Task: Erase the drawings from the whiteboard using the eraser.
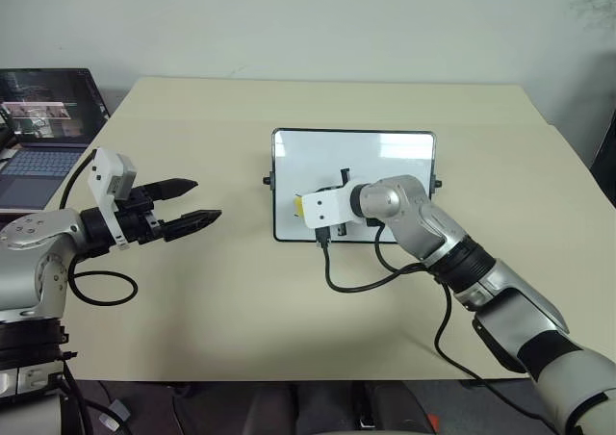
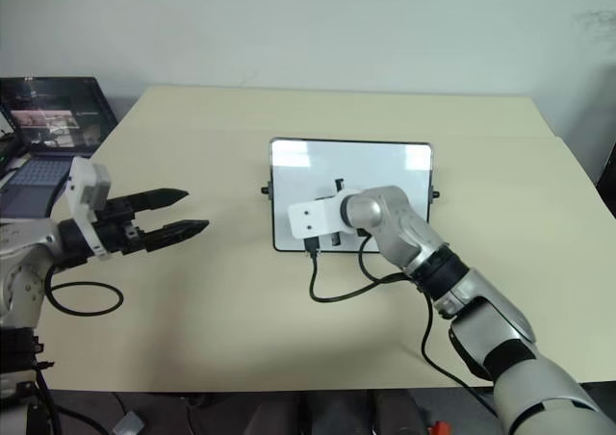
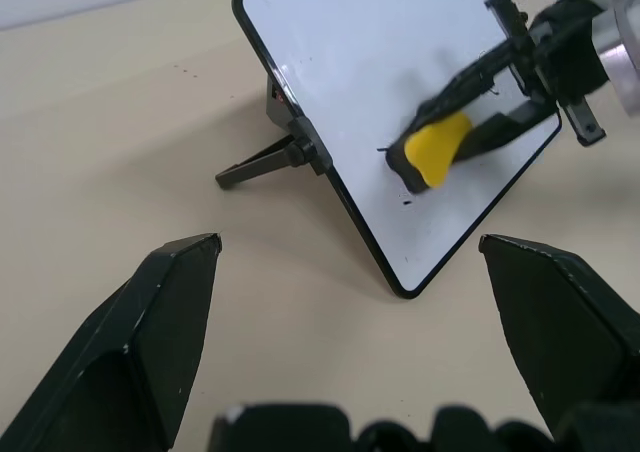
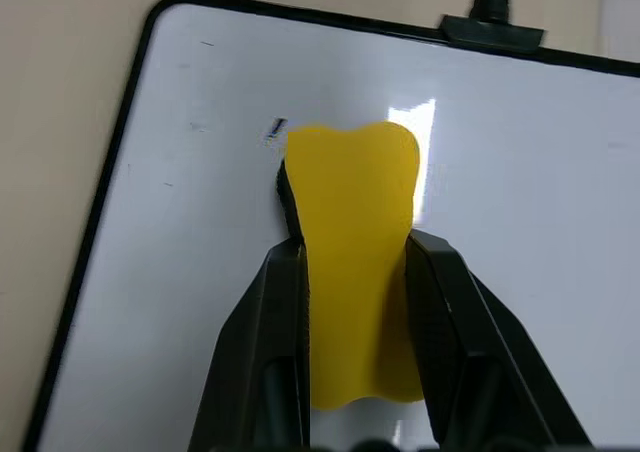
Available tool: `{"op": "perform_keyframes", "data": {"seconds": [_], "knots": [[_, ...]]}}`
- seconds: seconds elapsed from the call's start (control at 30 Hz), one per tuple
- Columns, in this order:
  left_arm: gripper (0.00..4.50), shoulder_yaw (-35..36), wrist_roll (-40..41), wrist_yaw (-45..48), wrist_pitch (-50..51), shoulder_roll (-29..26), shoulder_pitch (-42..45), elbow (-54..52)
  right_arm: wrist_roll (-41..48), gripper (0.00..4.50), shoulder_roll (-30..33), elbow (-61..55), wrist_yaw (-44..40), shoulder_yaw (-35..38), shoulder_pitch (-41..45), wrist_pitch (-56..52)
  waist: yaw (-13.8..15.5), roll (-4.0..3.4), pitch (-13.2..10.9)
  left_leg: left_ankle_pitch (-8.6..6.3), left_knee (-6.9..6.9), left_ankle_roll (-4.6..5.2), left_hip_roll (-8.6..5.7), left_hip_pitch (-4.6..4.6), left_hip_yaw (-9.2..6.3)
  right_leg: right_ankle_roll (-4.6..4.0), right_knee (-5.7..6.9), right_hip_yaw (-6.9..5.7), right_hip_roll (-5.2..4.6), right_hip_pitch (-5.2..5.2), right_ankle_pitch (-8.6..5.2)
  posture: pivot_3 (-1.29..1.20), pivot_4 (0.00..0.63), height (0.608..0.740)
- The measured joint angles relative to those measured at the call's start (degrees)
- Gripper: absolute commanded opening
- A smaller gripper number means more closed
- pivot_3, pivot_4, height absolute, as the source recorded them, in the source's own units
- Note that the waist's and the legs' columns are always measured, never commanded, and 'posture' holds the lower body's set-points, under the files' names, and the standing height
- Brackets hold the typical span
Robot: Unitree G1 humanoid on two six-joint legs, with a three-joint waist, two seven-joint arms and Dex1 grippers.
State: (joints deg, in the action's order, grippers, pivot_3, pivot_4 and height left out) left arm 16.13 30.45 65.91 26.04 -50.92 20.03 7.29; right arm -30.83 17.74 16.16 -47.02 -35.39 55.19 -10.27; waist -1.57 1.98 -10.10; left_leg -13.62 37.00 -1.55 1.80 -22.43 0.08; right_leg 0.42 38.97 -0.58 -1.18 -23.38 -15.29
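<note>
Near the middle of the table [image 1: 221, 329], slightly toward its far edge, the whiteboard [image 1: 385, 161] is standing tilted back on its small stand, a black knob at each side of its thin dark frame. Against the lower left part of its white face, the eraser [image 4: 355, 262] is pressing flat, its yellow block squeezed in at the waist where the two black fingers [image 4: 270, 342] are pinching it. Only faint traces of the drawings [image 4: 276, 128] are showing: a short dark stroke just beside the eraser's upper corner and a few tiny specks toward the board's edge. The right gripper [image 3: 470, 122] is clamping the eraser firmly, reaching in from the near right side of the table, with a black cable looping down onto the tabletop below its wrist. Well apart, over the left side of the table, the left gripper [image 1: 188, 204] is hovering with its fingers spread wide and holding nothing, pointing toward the board. Beyond the table's far left corner, a laptop [image 1: 43, 132] is sitting open.
</note>
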Motion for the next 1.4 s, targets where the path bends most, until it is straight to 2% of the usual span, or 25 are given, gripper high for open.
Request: {"op": "perform_keyframes", "data": {"seconds": [0.27, 0.4, 0.67, 1.03, 1.2, 1.4], "knots": [[4.5, -0.19, -0.05, 0.03, -0.02, 0.0, 0.59, 0.26, -1.71, 0.98, -0.04, 3.06, 5.92, 1.81, 3.93, -1.83, 0.01, 0.01, 0.0, 0.01, 0.0, 0.01, 0.0, 0.0, 0.0, -0.05, 0.0, 0.0, -0.01, 0.0, 0.0, 0.0, 0.15, 0.74], [4.5, -0.24, -0.07, 0.05, -0.09, 0.0, 0.97, 0.39, -1.71, 0.98, -0.46, 3.2, 6.2, 1.99, 3.92, -2.06, -0.05, 0.0, 0.0, 0.01, -0.01, 0.01, 0.01, 0.0, 0.0, -0.06, 0.0, 0.0, -0.01, 0.0, -0.01, 0.0, 0.15, 0.74], [4.5, -0.25, -0.09, 0.52, -0.12, 0.0, 0.99, 1.22, -1.47, 0.98, -0.84, -0.88, 1.03, 1.59, 0.43, -2.73, -0.11, 0.01, 0.01, 0.0, -0.05, 0.01, 0.03, 0.0, 0.01, -0.1, -0.01, -0.01, 0.0, -0.02, -0.05, 0.0, 0.15, 0.74], [4.5, -0.24, -0.09, 0.77, -0.11, 0.0, 0.94, 1.3, -1.68, 0.98, -1.53, -7.95, -9.19, -4.07, -7.42, -4.19, -0.12, 0.01, -0.01, 0.0, -0.06, 0.01, 0.03, -0.04, 0.0, -0.11, -0.03, -0.03, 0.01, -0.05, -0.06, 0.0, 0.15, 0.74], [4.5, -0.25, -0.09, 0.77, -0.11, 0.0, 0.87, 1.28, -2.03, 0.98, -2.73, -7.11, -8.37, -4.08, -6.88, -5.41, -0.13, 0.02, -0.02, 0.0, -0.08, 0.01, 0.05, -0.05, -0.01, -0.12, -0.03, -0.05, 0.03, -0.09, -0.07, 0.0, 0.15, 0.74], [4.5, -0.25, -0.09, 0.81, -0.11, 0.0, 0.89, 1.25, -2.2, 0.98, -4.73, -3.38, -4.58, -2.96, -1.95, -7.01, -0.15, 0.01, -0.05, 0.0, -0.08, 0.01, 0.06, -0.09, -0.01, -0.13, -0.02, -0.04, 0.02, -0.14, -0.07, 0.0, 0.15, 0.74]]}}
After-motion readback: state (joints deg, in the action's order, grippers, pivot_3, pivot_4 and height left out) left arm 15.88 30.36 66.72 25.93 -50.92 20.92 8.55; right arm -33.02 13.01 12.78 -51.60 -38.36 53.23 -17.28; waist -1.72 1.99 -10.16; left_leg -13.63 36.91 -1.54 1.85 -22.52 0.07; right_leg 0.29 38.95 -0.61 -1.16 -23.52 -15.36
